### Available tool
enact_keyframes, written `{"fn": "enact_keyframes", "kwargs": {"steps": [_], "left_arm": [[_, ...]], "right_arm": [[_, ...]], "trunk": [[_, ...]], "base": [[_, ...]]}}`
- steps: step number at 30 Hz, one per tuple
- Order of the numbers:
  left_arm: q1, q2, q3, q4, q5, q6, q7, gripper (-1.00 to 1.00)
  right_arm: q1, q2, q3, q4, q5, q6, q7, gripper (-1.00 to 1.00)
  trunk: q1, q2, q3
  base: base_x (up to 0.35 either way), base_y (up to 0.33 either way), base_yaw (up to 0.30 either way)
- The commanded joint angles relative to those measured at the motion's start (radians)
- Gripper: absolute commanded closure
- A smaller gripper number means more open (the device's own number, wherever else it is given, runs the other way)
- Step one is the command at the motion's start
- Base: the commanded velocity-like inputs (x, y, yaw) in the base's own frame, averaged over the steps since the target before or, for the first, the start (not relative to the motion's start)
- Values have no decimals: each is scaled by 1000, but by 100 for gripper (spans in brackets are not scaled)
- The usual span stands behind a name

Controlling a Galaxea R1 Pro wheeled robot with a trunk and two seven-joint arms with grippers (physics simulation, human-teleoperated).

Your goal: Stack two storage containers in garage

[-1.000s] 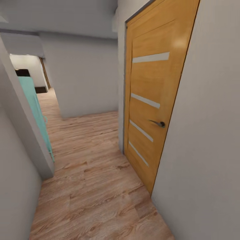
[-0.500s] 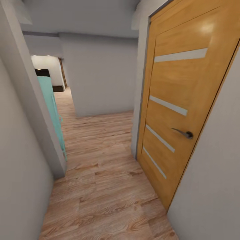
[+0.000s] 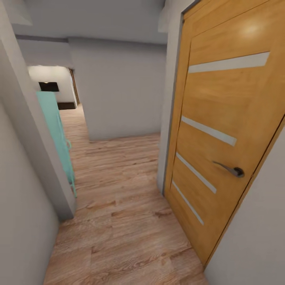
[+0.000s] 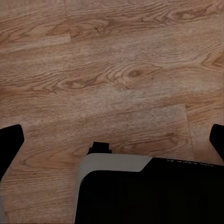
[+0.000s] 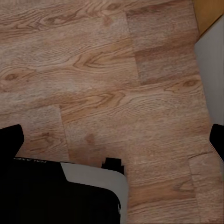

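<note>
- One left gripper (image 4: 112, 140) is hanging over the wood-plank floor (image 4: 116, 70) in the left wrist view, its two dark fingertips (image 4: 10, 144) standing wide apart at the picture's opposite edges with nothing between them.
- One right gripper (image 5: 112, 140) is hanging likewise over the planks in the right wrist view, its jaws spread and gripping nothing; one strip of pale wall (image 5: 212, 74) and a corner of orange door are lying at the frame's edge.
- One black-and-grey part of the robot's body (image 4: 149, 191) is showing below each gripper.
- In the head view, one hallway is running ahead over the plank floor (image 3: 118, 206).
- One orange wooden door (image 3: 221, 134) is standing closed on the right, bearing four pale horizontal strips and one dark lever handle (image 3: 231, 169).
- One teal piece of furniture is standing on the left, beside a grey wall (image 3: 23, 158).
- One grey wall (image 3: 118, 87) is facing the camera farther along, with one lit opening (image 3: 53, 87) to its left.
</note>
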Motion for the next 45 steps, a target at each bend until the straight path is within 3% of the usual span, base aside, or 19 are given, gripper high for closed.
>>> {"fn": "enact_keyframes", "kwargs": {"steps": [1, 24, 45], "left_arm": [[-2, 0, 6, 5, 2, -8, 1, -100], [-2, 0, 6, 5, 2, -8, 1, -100], [-2, 0, 6, 5, 2, -8, -1, -100]], "right_arm": [[-2, -1, -7, 4, 10, -7, 1, -100], [-2, 1, -9, 4, 9, -5, 2, -100], [-2, 1, -7, 4, 7, -4, 2, -100]], "trunk": [[1, -2, -2], [1, -2, 11], [1, -2, 23]], "base": [[322, 0, 0], [322, 7, 0], [233, 233, 0]]}}
